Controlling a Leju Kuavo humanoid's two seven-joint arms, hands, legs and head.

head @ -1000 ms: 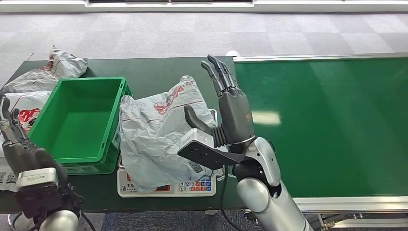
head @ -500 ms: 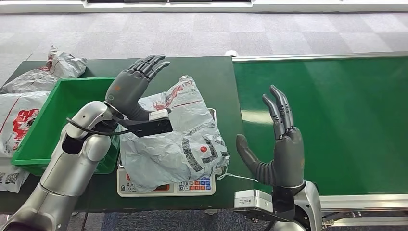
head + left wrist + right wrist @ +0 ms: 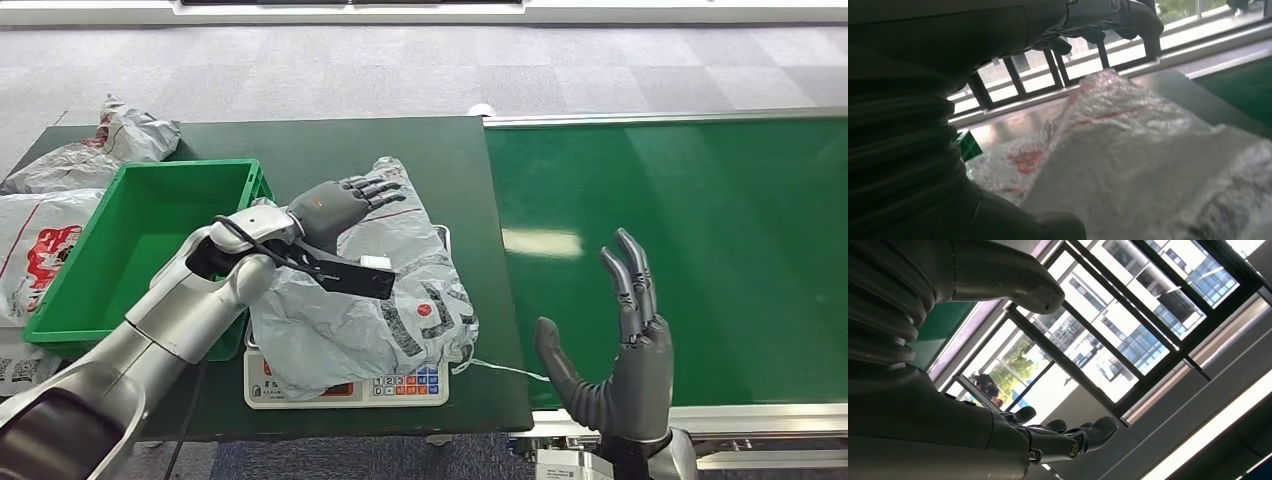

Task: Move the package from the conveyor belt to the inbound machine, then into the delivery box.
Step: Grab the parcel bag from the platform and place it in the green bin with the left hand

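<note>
The package, a crumpled grey plastic bag with red and black print, lies on the white scale on the dark green table. My left hand reaches over the bag's far end, palm down with fingers stretched out and holding nothing. The left wrist view shows its fingers spread just above the bag; contact cannot be told. My right hand stands upright and open at the near edge of the conveyor belt, well apart from the bag. The right wrist view shows that hand with nothing in it.
The green delivery box stands left of the scale, directly against the bag, with nothing inside. More grey packages lie at the table's left end. The scale's keypad faces the table's front edge.
My left arm has lowered and reached right, bringing its hand down over the package. My right hand has drawn back toward the conveyor's near edge, further right.
</note>
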